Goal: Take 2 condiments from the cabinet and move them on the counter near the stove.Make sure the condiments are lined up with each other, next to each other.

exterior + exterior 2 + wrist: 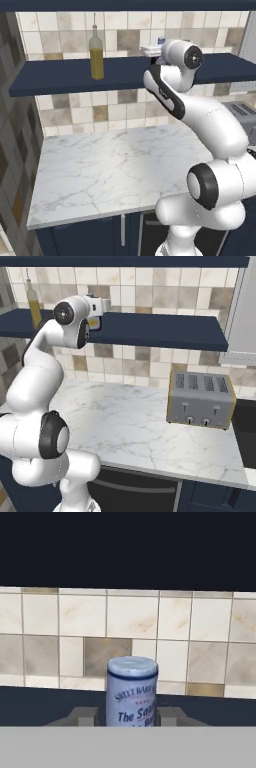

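My gripper (pixel 131 717) reaches onto the cabinet, a dark navy shelf board (pixel 60 80) (pixel 160 331). It is open around the short condiment bottle (pixel 131 692), whose pale label carries blue lettering. One finger (pixel 82 716) is on each side of it. The bottle stands upright on the board in front of the tiles. In the left base view only its blue top (pixel 161 40) peeks over my wrist. The tall slim bottle of yellow oil (pixel 96 57) (pixel 34 306) stands on the same board, well to the left of my hand. Below lies the white marble counter (pixel 110 165) (pixel 130 421).
A grey toaster (pixel 201 398) (pixel 240 112) sits on the counter at the right. Past it shows the stove's black edge (pixel 247 431). A second dark board (pixel 125 261) runs above the shelf, and a tiled side wall (pixel 12 150) bounds the counter's left end.
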Robot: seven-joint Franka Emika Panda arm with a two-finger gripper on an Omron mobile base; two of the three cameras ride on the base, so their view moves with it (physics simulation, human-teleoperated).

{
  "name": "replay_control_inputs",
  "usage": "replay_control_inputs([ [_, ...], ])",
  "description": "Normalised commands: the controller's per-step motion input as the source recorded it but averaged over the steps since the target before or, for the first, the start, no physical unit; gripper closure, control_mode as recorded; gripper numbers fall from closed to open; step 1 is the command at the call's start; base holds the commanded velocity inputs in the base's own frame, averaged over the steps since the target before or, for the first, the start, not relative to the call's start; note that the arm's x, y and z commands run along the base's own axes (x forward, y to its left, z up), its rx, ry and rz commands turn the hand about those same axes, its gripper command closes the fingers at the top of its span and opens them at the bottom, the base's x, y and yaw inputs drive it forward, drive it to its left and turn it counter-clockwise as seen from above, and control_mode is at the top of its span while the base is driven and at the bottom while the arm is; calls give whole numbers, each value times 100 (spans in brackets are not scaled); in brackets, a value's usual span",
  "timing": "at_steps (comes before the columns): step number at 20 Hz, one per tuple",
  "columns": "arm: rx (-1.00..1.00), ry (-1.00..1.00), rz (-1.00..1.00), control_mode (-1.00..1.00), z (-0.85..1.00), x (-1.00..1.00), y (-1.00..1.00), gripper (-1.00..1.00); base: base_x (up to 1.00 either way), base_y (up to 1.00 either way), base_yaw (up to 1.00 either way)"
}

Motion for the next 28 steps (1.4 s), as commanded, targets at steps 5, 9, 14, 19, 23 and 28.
replay_control_inputs([
  [5, 0, -2, 0, -100, 6, -96, 0, 100, 0, 0, 0],
  [9, -5, 6, 0, -100, 24, -100, 0, 100, 0, 0, 0],
  [14, -8, 12, 0, -100, 13, -95, 0, 100, 0, 0, 0],
  [19, -3, 3, 0, -100, -1, -92, 0, 100, 0, 0, 0],
  [23, 0, -7, 0, -100, -1, -63, 0, 100, 0, 0, 0],
  [28, 0, -5, 0, -100, 0, -44, 0, 100, 0, 0, 0],
])
